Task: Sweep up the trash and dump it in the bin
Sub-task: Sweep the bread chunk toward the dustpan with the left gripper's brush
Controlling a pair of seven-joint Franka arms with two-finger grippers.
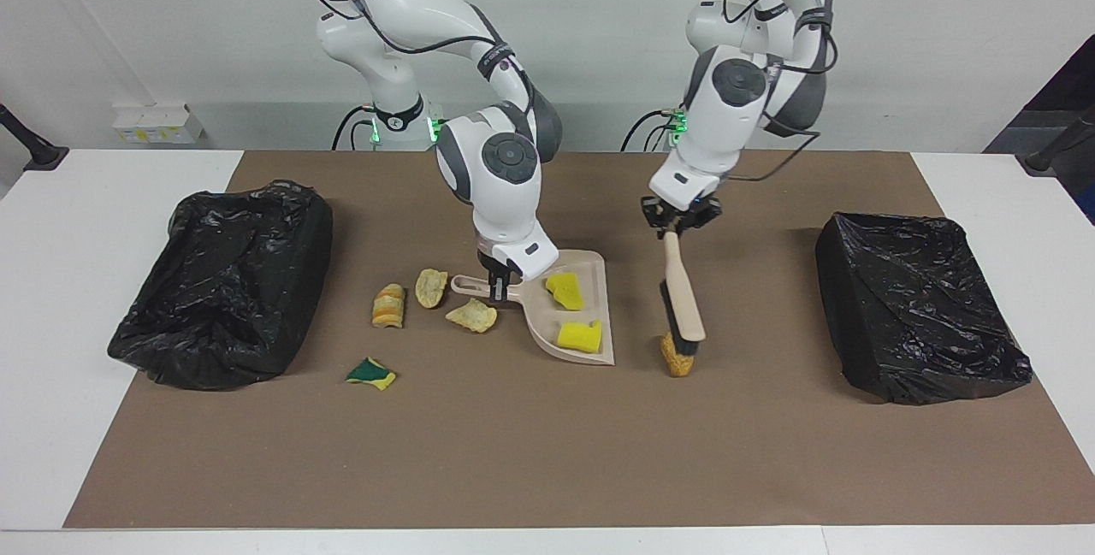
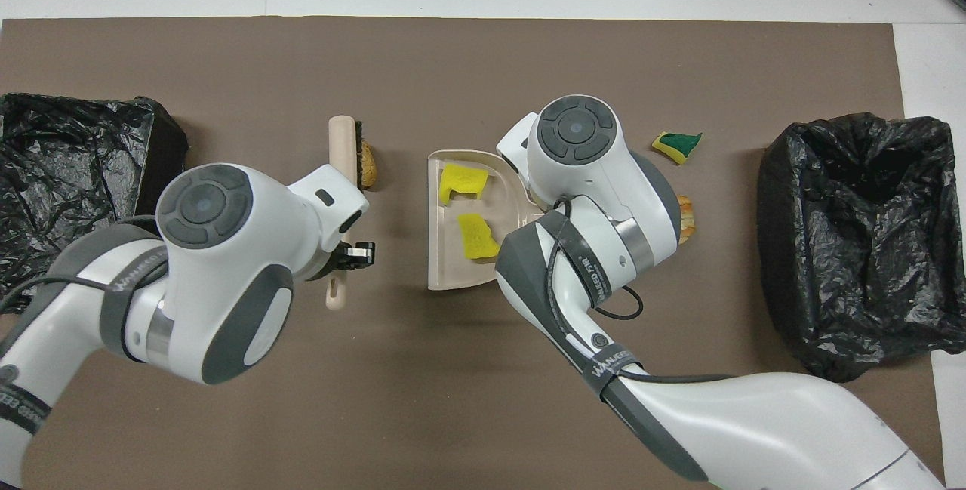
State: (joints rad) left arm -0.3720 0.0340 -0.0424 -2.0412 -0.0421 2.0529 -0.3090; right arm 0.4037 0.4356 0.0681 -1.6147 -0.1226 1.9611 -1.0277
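Observation:
My right gripper (image 1: 500,286) is shut on the handle of the beige dustpan (image 1: 547,328), which rests on the brown mat. Two yellow sponge pieces (image 1: 565,290) (image 1: 582,337) lie in the pan, and they show in the overhead view too (image 2: 464,182). My left gripper (image 1: 678,226) is shut on the handle of the beige brush (image 1: 683,290), beside the pan toward the left arm's end. An orange-brown chunk (image 1: 677,358) lies below the bristles. Three bread-like chunks (image 1: 389,305) (image 1: 430,287) (image 1: 472,315) lie by the pan's handle. A green-and-yellow sponge bit (image 1: 372,374) lies farther from the robots.
A black-bagged bin (image 1: 231,281) stands at the right arm's end of the mat and another (image 1: 920,307) at the left arm's end. The brown mat (image 1: 547,452) covers the white table. In the overhead view the right arm hides its gripper and some chunks.

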